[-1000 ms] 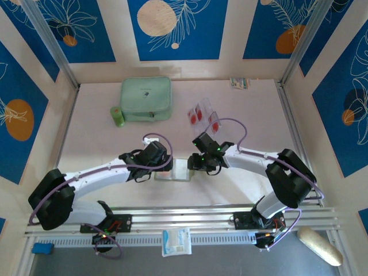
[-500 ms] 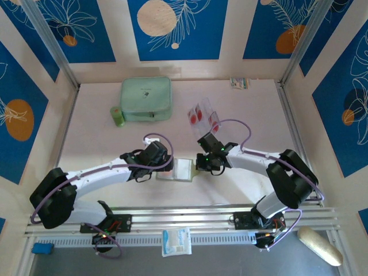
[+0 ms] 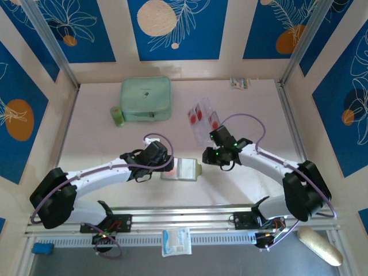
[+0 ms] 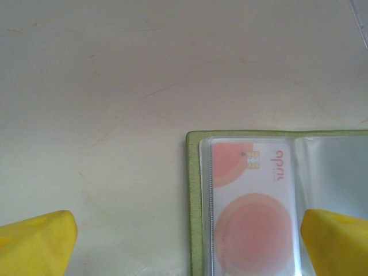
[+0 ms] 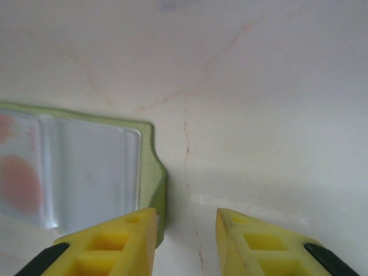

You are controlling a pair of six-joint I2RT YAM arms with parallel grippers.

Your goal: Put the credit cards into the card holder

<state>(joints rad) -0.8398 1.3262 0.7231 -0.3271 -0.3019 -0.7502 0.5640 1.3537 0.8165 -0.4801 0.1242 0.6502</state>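
The card holder [image 3: 183, 169] lies open on the worktop [image 3: 103, 144] between both grippers. The left gripper [image 4: 187, 225] is spread wide over its card-filled pocket. The right gripper [image 5: 187, 221] is narrow and empty, just beside the holder's edge. Loose credit cards [image 3: 201, 114] lie beyond the right gripper, and the zip case [image 3: 146, 99] and green roll [image 3: 118, 117] lie well beyond the left.

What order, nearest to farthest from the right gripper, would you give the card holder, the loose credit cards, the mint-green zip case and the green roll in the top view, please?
From the right gripper:
1. card holder, lying open just to its left.
2. credit cards, loose, farther back on the table.
3. mint-green zip case, back left.
4. green roll, left of the case.
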